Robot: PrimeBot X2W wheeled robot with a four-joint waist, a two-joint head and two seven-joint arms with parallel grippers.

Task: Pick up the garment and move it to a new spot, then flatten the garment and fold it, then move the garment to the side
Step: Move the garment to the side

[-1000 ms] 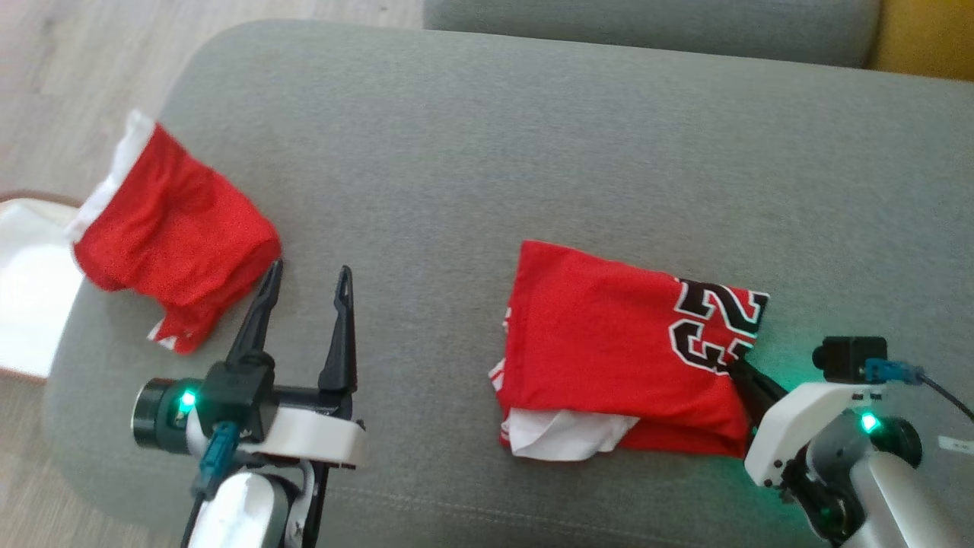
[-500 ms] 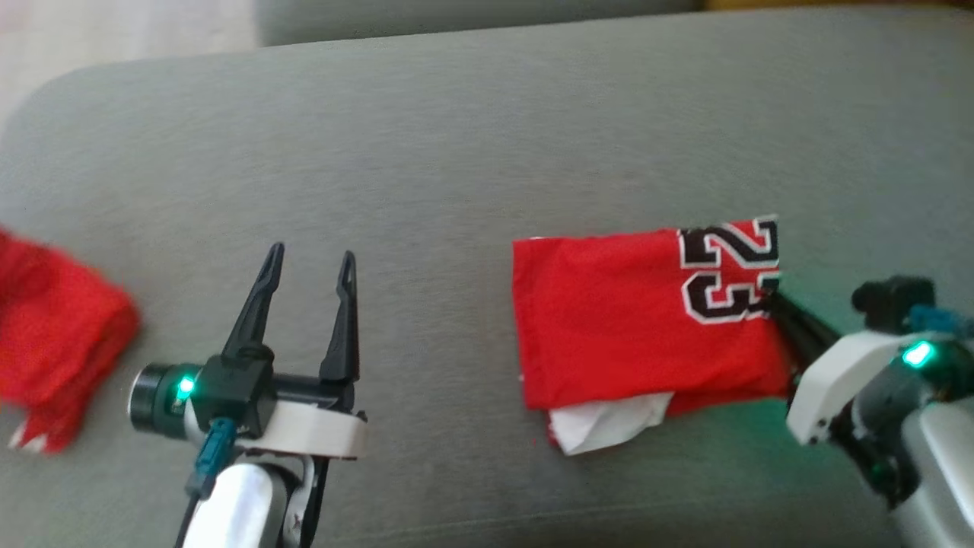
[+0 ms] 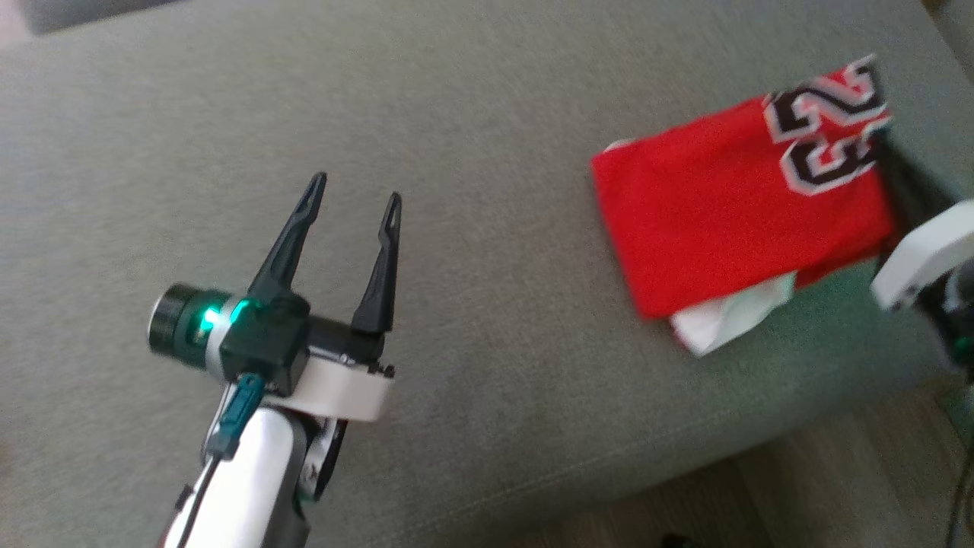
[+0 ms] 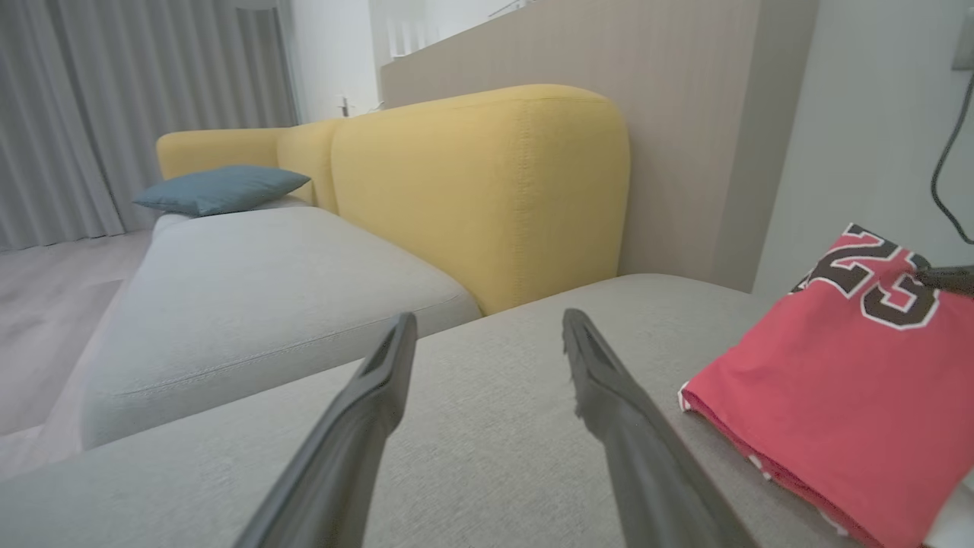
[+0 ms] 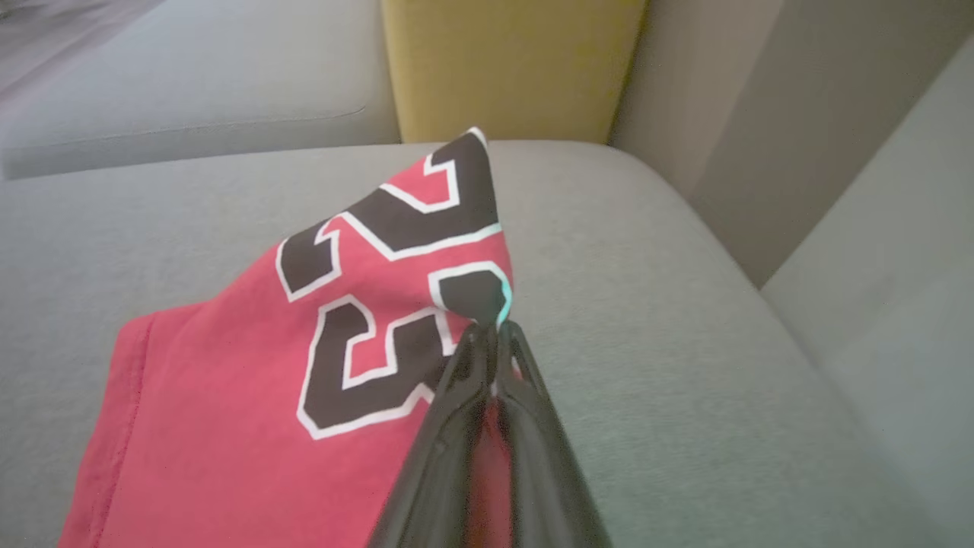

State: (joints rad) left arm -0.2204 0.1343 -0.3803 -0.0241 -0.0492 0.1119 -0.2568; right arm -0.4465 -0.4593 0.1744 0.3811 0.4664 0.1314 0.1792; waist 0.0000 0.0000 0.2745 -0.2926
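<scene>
There is one red shirt [image 3: 730, 198]. There are two grippers, the left gripper [image 3: 357, 186] and the right gripper [image 5: 496, 329], each with two dark fingers [image 4: 609, 403]. There is one blue pillow [image 4: 221, 189], one yellow sofa back [image 4: 472, 190], and two grey seats, the near seat [image 4: 494, 457] and the far seat [image 4: 266, 281].

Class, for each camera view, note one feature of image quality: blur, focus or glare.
Head view: motion blur smears the red jersey and grey cushion; left wrist view: yellow backrest crisp, near jaws soft; right wrist view: jaws defocused, teal glint on the jersey.
</scene>
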